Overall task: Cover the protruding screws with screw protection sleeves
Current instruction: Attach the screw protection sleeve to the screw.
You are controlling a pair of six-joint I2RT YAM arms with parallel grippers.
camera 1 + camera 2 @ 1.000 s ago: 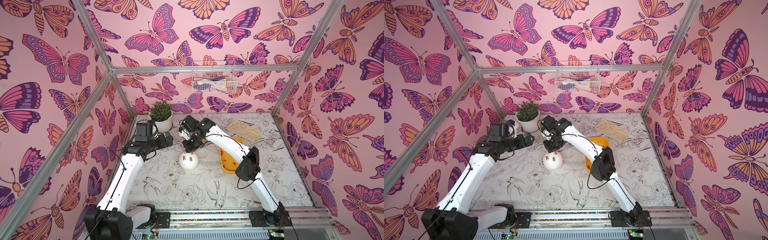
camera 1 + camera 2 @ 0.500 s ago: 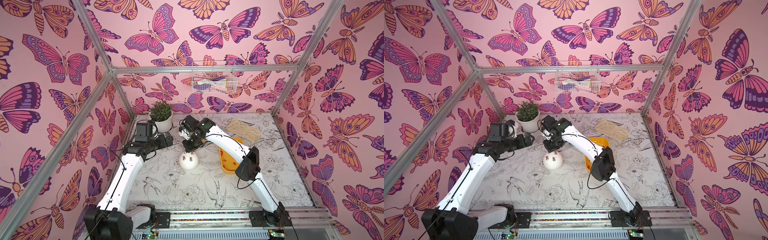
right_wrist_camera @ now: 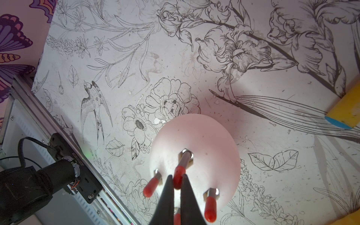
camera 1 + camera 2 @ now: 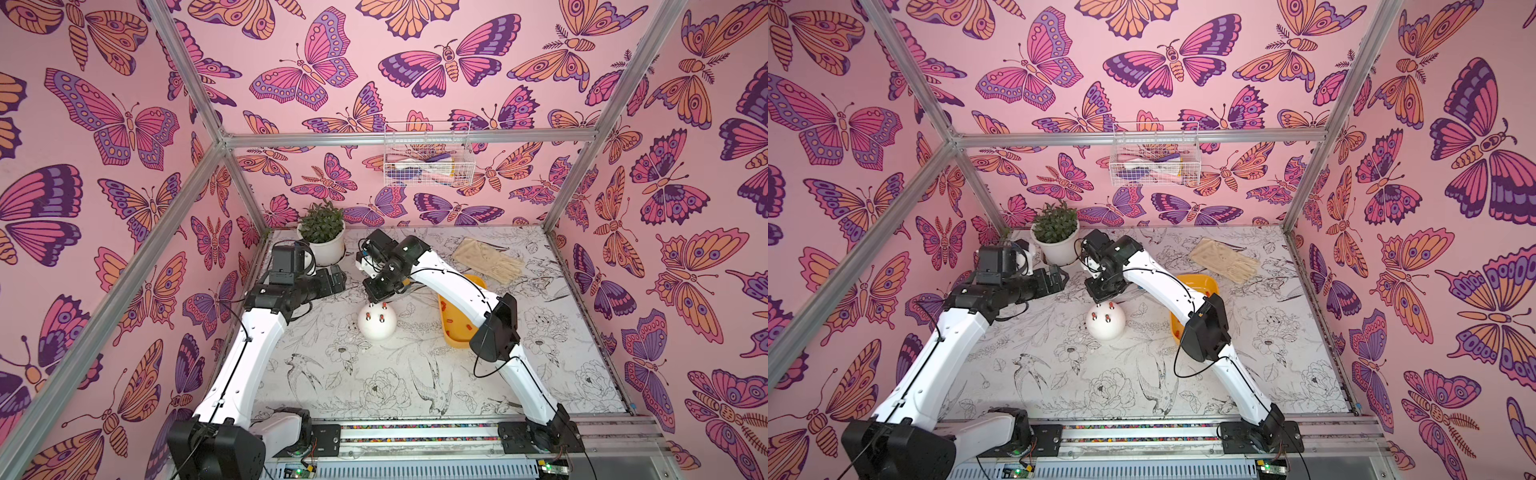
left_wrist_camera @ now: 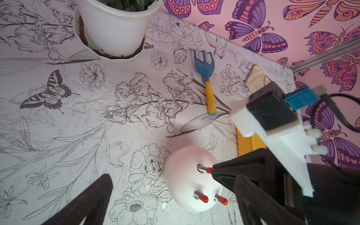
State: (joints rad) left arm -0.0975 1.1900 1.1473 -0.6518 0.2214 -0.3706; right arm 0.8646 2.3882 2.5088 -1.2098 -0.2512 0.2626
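Four thin grey metal protruding screws (image 3: 186, 157) are counted on the smooth white dome (image 4: 376, 332), centre frame in both top views, each capped by a small red rubbery sleeve (image 3: 210, 206). One sleeve is pinched by the right gripper (image 3: 176, 176). The left gripper (image 4: 337, 279) is held spread wide, upper left of the dome. One yellow plastic tray (image 4: 446, 336), right of the dome, is partly covered by the right arm (image 4: 453, 286). One potted plant (image 4: 322, 239) and one beige glove (image 4: 486, 257) are noted above.
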